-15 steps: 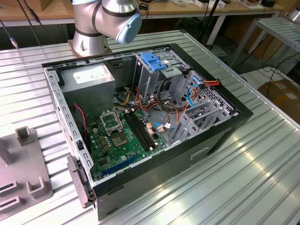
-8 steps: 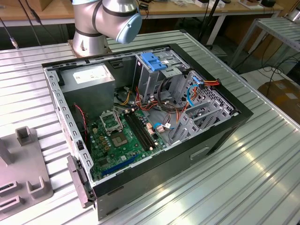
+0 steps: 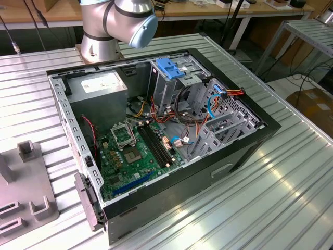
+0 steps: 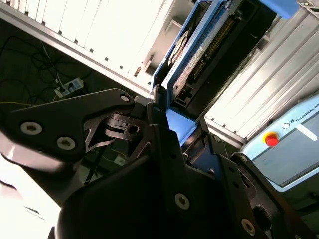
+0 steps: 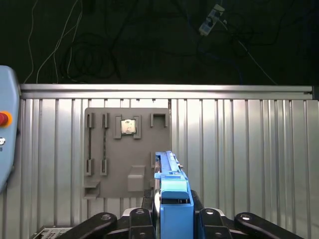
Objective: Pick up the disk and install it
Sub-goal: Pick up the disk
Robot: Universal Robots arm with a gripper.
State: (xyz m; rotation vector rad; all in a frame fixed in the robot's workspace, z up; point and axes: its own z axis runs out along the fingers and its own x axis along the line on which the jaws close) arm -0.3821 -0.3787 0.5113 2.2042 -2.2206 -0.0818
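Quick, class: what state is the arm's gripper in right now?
The gripper is closed on the disk, clamping its blue frame.

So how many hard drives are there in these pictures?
1. The blue-railed disk is held edge-on in the gripper, as seen in both wrist views. Others may be hidden inside the drive cage of the open computer case.

Legend: a line of lettering runs along the edge of the pale blue pendant [image 4: 294,159], near its red button [image 4: 271,141]. White label [image 3: 99,82] on the power supply [image 3: 122,96]: print too small to read.
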